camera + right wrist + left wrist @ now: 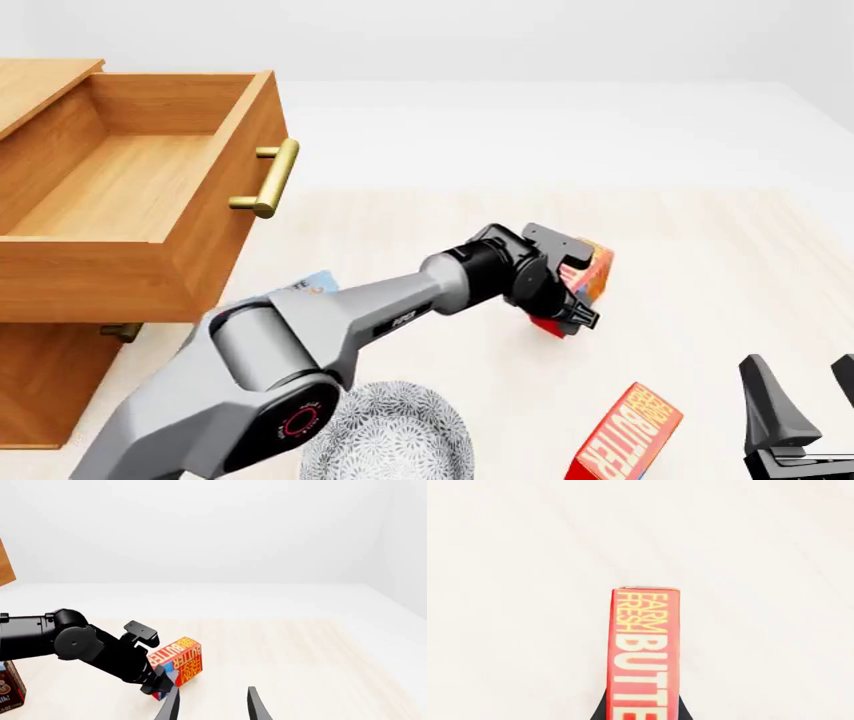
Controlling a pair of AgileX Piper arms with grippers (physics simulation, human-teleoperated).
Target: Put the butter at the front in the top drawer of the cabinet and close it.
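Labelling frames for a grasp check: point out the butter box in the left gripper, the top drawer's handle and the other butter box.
held butter box [646, 655], left wrist view, lettered side
brass handle [271, 178], front view, bar middle
other butter box [625, 436], front view, lettered face

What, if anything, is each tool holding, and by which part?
The left tool is shut on a butter box, gripping it around its middle, lifted off the table. The right tool is open and holds nothing.

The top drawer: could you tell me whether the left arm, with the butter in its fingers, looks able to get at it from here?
Probably yes: the top drawer stands pulled open and nothing lies between it and the held butter.
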